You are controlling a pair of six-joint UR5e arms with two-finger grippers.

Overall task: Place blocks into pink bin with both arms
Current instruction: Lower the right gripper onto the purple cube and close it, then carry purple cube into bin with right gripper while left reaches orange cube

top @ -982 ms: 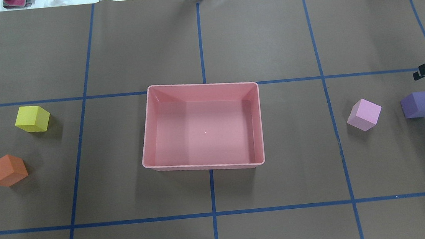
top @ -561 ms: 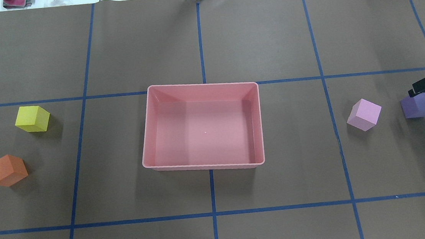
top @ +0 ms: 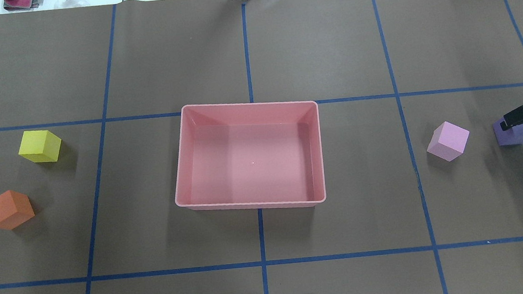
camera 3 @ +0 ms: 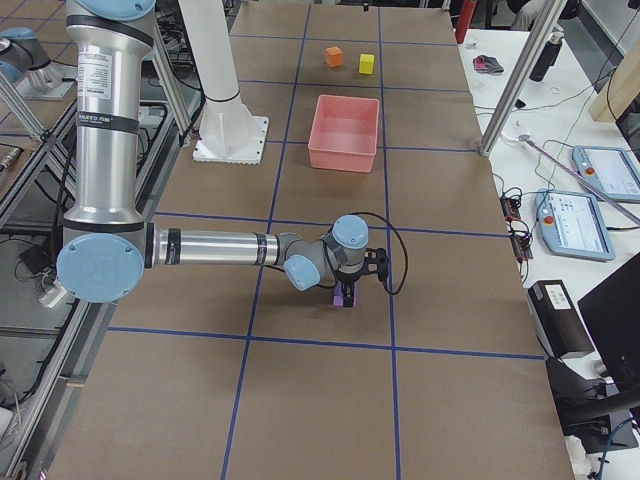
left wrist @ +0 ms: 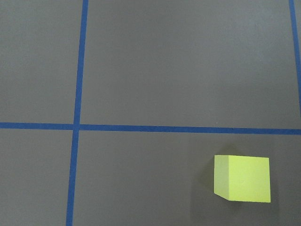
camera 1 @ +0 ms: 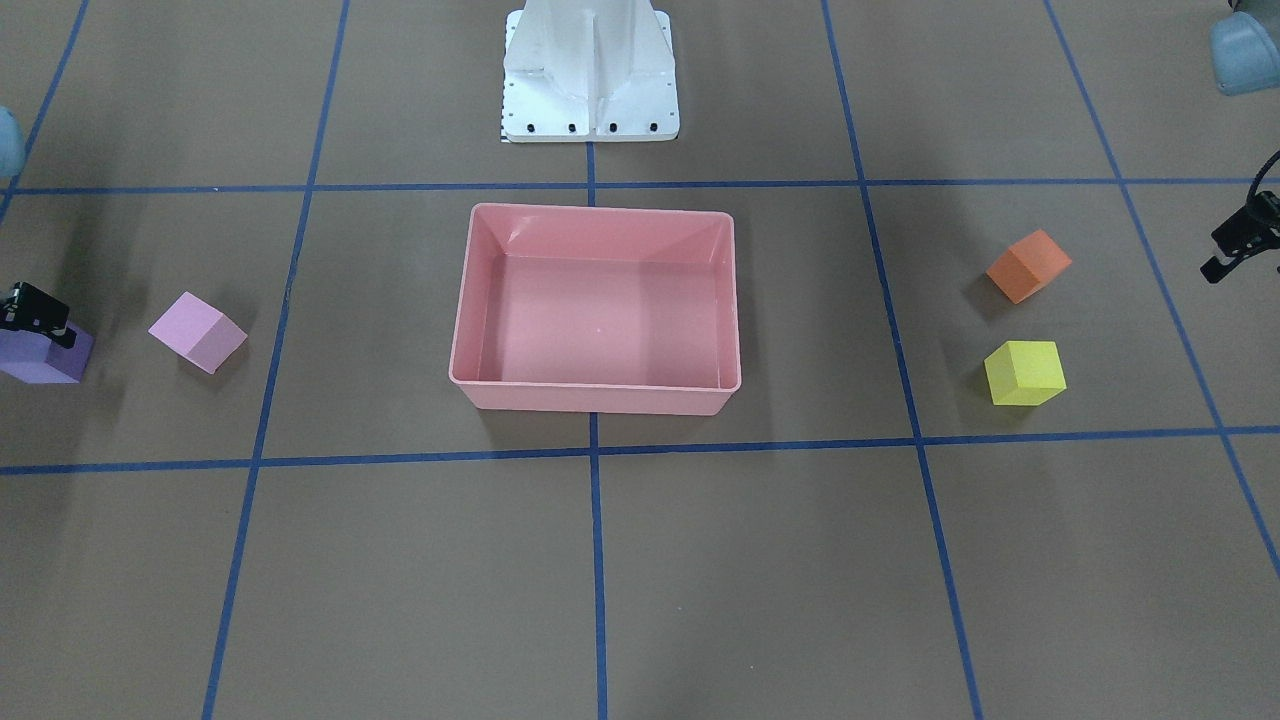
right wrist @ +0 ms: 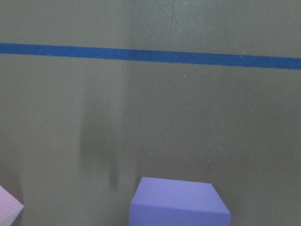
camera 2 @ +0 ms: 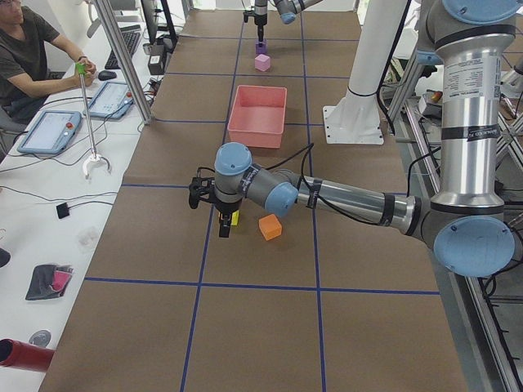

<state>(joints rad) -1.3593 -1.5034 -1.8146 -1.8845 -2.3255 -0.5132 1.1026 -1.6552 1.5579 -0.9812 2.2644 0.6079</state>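
Four blocks sit on the brown table [top: 344, 229], all outside the pink bin [top: 248, 104], which stands at the middle. On the left lie the yellow block [top: 40, 146] and, nearer the robot, the orange block [top: 9, 209], close together but apart. On the right lie the light pink block [top: 448, 140] and, further right, the purple block [top: 518, 134], with a gap between them.

The right gripper [top: 521, 117] is down at the purple block, one black finger against the block's top far edge. Its second finger is not clearly seen, but the jaws are wide apart.

The left gripper [camera 1: 1238, 245] hangs over the table to the left of the yellow and orange blocks, touching neither. Its jaws stand wide open.
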